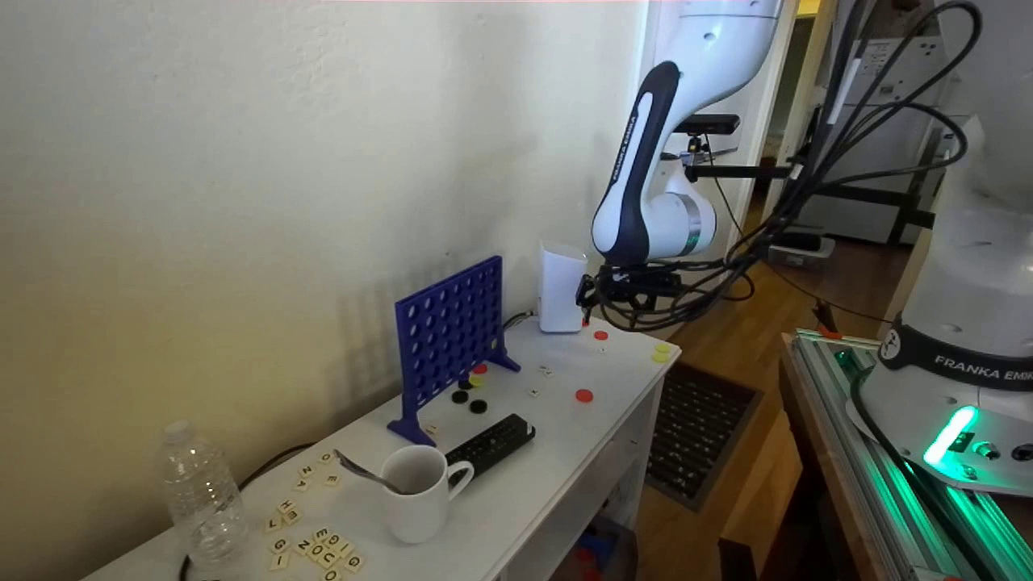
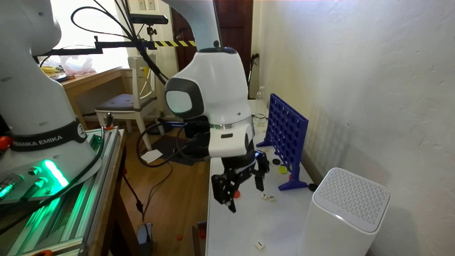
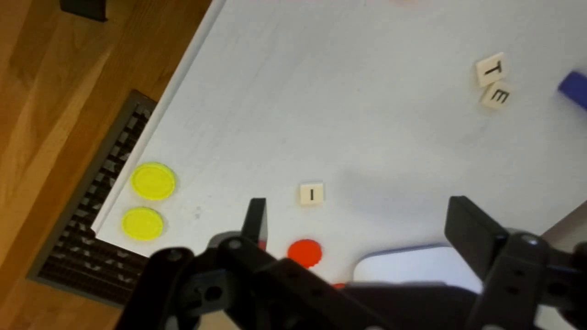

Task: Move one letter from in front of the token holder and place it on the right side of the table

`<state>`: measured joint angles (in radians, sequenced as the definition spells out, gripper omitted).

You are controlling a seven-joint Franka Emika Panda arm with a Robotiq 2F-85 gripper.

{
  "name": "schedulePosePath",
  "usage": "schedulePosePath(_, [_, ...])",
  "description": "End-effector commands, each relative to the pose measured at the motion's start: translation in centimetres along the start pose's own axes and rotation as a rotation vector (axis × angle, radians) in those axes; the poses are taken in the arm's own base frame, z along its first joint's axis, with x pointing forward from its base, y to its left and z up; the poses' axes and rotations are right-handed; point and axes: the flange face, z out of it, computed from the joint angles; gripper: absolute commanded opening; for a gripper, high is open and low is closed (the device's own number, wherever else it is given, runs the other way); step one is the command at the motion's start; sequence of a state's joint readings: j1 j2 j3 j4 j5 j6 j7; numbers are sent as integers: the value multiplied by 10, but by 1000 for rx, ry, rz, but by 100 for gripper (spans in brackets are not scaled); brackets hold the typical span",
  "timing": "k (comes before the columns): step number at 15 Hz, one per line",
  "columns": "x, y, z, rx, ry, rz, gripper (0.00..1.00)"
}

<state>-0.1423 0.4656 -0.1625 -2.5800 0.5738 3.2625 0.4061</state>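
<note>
The token holder, an upright blue grid (image 1: 452,335), stands along the wall on the white table (image 1: 516,492); it also shows in an exterior view (image 2: 287,131), and a blue bit of it (image 3: 574,89) at the wrist view's right edge. A letter tile "I" (image 3: 312,194) lies alone near the table's end, also in an exterior view (image 2: 260,245). Tiles "T" (image 3: 490,69) and "E" (image 3: 497,95) lie touching or nearly so near the holder's foot. My gripper (image 3: 357,206) is open and empty above the table; it shows in both exterior views (image 2: 247,200) (image 1: 587,315).
A tall white box (image 2: 348,213) stands at the table's end by the wall. Red tokens (image 3: 305,253) and yellow tokens (image 3: 153,181) lie near that end. A white cup (image 1: 416,500) with a spoon, a black remote (image 1: 492,444), a bottle (image 1: 202,500) and several tiles occupy the other end.
</note>
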Motion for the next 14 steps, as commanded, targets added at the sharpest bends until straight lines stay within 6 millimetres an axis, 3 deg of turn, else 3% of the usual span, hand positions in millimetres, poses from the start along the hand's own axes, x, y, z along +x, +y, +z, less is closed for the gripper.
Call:
schedulePosePath(1, [-21,-19,-35,20,1,-196,100])
schedulePosePath(6, [-44,-75,-66,23,-16,-477,100])
schedulePosePath(12, [-70,-132,-137,98,-84,-800,100])
schedulePosePath(13, [-70,-127,-109,55,-43,-718,100])
schedulePosePath(14, [-72,-134,-120,72,-54,-748,100])
